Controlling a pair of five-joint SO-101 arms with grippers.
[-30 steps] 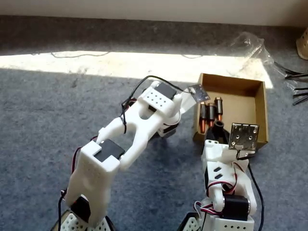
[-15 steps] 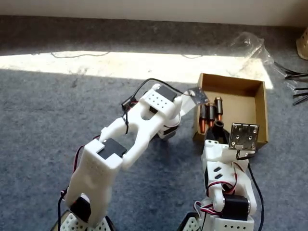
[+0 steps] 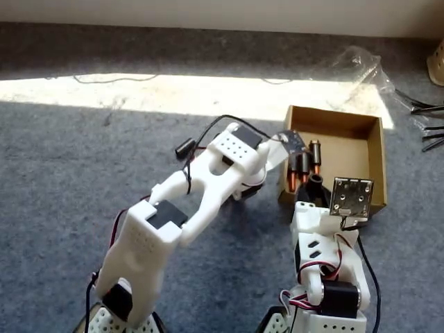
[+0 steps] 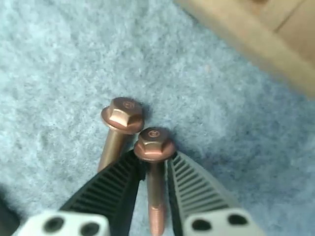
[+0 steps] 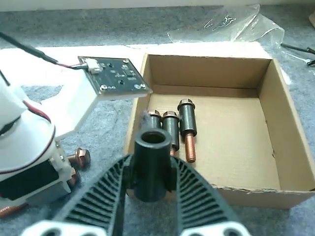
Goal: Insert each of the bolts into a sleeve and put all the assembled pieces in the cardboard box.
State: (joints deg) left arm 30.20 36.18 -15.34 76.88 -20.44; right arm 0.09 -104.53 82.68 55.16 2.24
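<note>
My left gripper is shut on a copper bolt, held just above the grey carpet beside the cardboard box. A second loose bolt lies on the carpet right next to the held one. My right gripper is shut on a black sleeve, held upright at the box's near wall, open end up. Three assembled pieces lie side by side in the box. In the high view the left arm stretches to the box's left side, and the right gripper sits at its near edge.
Loose bolts lie on the carpet under the left arm's wrist. A crumpled clear plastic bag lies behind the box, and black cables run along the right edge. Open carpet spreads to the left.
The left arm has shifted a little to the right, closer to the box's left wall. The right arm has kept still with the sleeve.
</note>
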